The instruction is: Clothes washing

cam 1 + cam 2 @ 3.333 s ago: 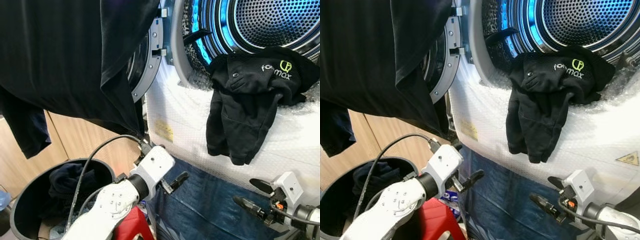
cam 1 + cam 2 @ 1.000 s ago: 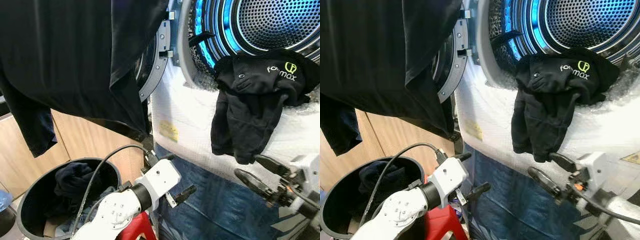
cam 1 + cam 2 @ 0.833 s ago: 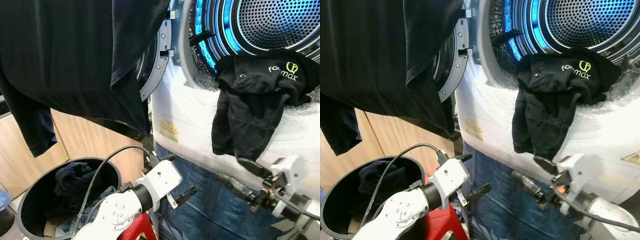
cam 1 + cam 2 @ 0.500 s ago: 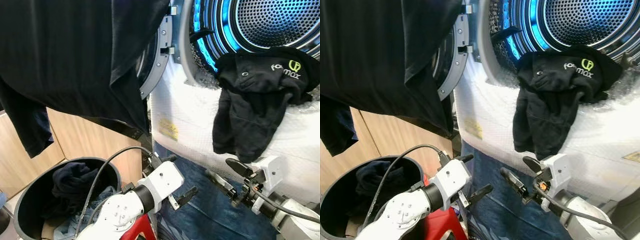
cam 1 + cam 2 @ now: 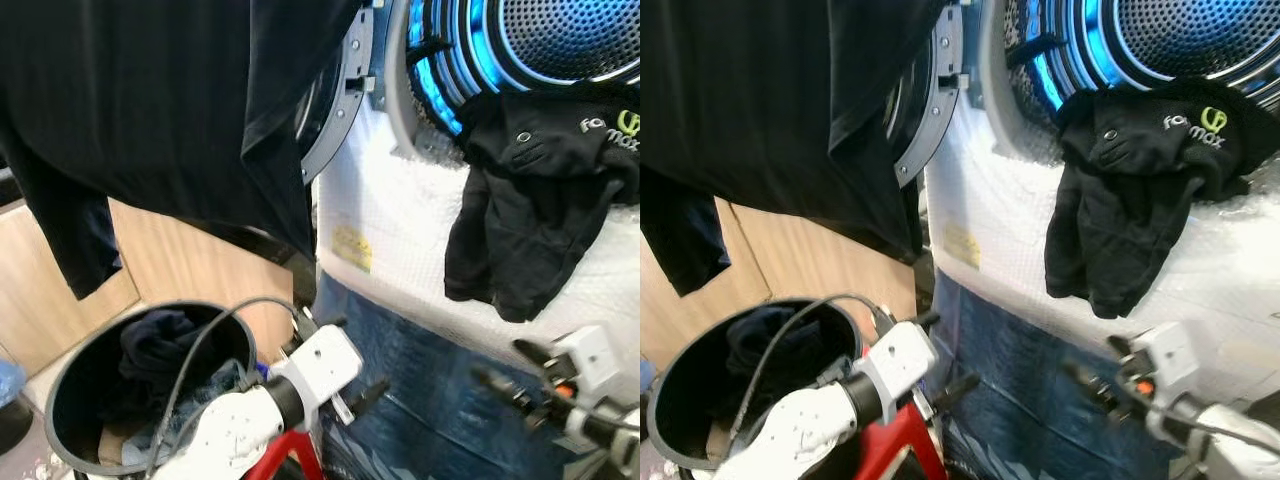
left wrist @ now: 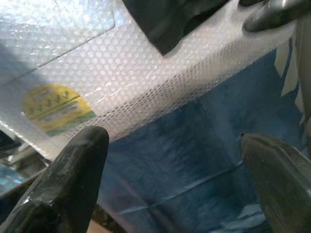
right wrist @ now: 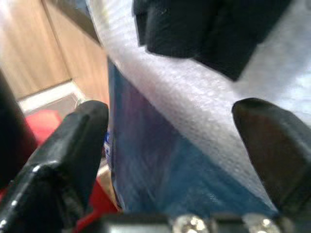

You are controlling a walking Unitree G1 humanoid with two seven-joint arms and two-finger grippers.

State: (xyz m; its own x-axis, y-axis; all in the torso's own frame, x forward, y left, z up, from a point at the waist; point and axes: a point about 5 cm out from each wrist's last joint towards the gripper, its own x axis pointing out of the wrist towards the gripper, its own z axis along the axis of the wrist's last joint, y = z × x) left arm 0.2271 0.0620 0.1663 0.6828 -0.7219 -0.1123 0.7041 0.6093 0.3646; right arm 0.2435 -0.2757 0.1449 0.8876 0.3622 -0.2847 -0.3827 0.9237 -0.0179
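Now one black jacket (image 5: 530, 200) hangs half out of the washer (image 5: 1200, 40) mouth, both end effectors open and empty below it.

Soft and limp, the jacket should fold and drag rather than lift as one piece; it looks light, but its hanging part may snag on the bubble-wrapped rim. A good hold would be the bunched fabric at the lip, near the logo, not the dangling hem. The right end effector (image 5: 505, 382) sits low, beneath the jacket; the left end effector (image 5: 350, 360) is near the bin (image 5: 70, 380). Counted: one jacket on the drum edge, one dark garment (image 5: 150, 100) draped over the door, one bin holding more clothes, number unclear.
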